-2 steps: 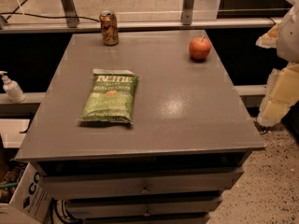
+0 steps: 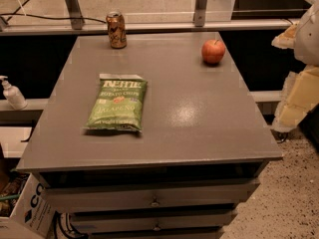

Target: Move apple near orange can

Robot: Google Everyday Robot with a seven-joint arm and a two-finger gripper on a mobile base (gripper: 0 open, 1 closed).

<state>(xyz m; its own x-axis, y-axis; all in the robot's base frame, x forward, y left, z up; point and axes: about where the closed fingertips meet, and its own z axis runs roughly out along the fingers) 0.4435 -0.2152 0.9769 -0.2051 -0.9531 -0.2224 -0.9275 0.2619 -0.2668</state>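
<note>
The apple point(image 2: 213, 51), small, round and red-orange, sits on the grey table point(image 2: 199, 113) near its far right edge. The orange can point(image 2: 116, 30) stands upright at the table's far left corner, well to the left of the apple. My gripper point(image 2: 295, 96) hangs with the pale arm at the right edge of the view. It is off the table, to the right of the apple and lower in the picture. It holds nothing that I can see.
A green bag of chips point(image 2: 117, 105) lies flat on the left half of the table. Drawers point(image 2: 154, 199) are below the table top. A white pump bottle point(image 2: 13, 94) stands on a ledge at left. A metal rail point(image 2: 199, 26) runs behind the table.
</note>
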